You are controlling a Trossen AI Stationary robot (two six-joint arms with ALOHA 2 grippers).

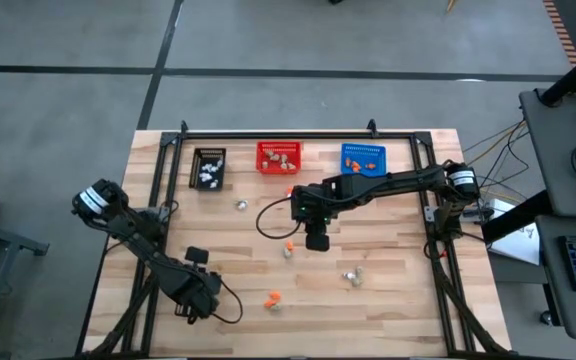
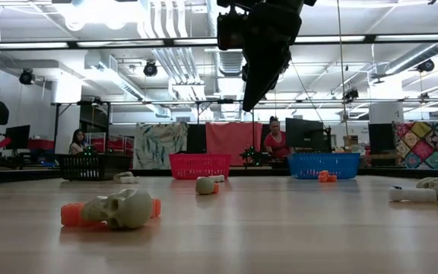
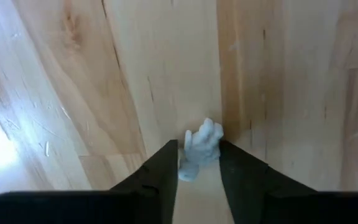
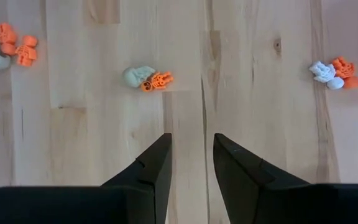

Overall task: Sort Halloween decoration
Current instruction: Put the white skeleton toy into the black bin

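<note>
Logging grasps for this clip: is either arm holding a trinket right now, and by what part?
The left gripper has a small white trinket between its jaws, by its lower end. The right gripper hangs open, empty.

Both arms are dark, jointed and matte, each with a pale grey cap at its shoulder joint. Black cables loop off them. The left tool point(image 3: 196, 171) and right tool point(image 4: 191, 158) end alike — two flat, black, wedge-shaped fingers.
</note>
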